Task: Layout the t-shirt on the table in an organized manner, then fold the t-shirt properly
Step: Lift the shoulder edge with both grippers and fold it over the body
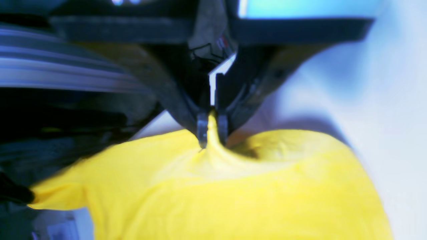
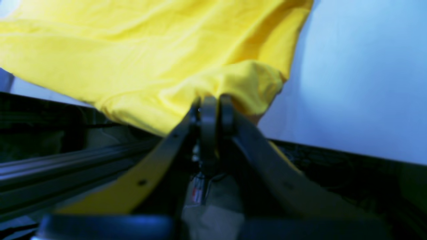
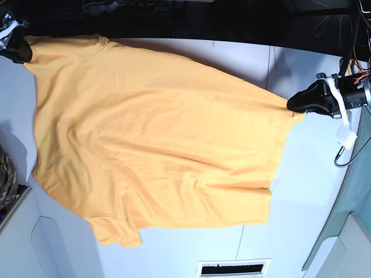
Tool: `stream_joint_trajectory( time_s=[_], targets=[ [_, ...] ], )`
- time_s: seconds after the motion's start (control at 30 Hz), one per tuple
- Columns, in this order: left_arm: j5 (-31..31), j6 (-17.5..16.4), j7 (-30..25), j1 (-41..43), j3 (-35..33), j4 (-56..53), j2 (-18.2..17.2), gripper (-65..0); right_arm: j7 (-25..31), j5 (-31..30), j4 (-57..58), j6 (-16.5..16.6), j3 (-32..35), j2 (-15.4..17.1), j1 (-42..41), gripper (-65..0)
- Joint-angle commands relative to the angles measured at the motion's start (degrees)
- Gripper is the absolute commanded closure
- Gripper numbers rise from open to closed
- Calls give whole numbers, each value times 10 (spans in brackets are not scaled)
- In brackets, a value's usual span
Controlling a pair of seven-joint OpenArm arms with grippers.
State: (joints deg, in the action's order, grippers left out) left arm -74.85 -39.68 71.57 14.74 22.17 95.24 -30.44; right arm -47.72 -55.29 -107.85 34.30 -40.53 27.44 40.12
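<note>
1. Black jaws of the left gripper (image 1: 212, 128) fill the foreground of the left wrist view, pressed together on a pinched ridge of the large orange-yellow cotton t-shirt (image 3: 151, 145); the cloth rises into a small peak between them.
2. Equally near its own camera, the right gripper (image 2: 213, 111) is clamped on a bunched fold of the same shirt, likely a hem or sleeve edge.
3. With the shirt as landmark: it lies spread across the flat matte white table (image 3: 301, 191), one corner drawn to the right gripper at its far left, the opposite corner drawn to the left gripper at its right. A sleeve pokes out at its near edge.
4. Handling, as I judge it: light, limp, not fragile. It sags and wrinkles between the two grips, so it will drape, not hold a shape. Thin pinches can slip; seams, shoulders and hem corners give firmer purchase.
5. Hard to make out: both wrist views are blurred, so which seam each gripper holds cannot be told. No print shows on the upper face. The collar is not visible. A camouflage-patterned fabric (image 3: 7, 185) just left of the shirt is cut off by the frame.
</note>
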Motion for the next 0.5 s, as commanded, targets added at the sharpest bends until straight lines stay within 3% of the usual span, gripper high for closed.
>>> stream_joint_trajectory(
  time_s=[0.0, 0.27, 0.47],
  targets=[
    [4, -3, -28, -5, 5, 7, -10, 0, 16, -10, -6, 0, -6, 9, -10, 0],
    [197, -3, -217, -8, -3, -2, -10, 0, 23, 33, 30, 0, 13, 10, -121, 0],
    [236, -3, -232, -78, -66, -80, -10, 0, 30, 54, 118, 0, 72, 11, -220, 0]
  ],
)
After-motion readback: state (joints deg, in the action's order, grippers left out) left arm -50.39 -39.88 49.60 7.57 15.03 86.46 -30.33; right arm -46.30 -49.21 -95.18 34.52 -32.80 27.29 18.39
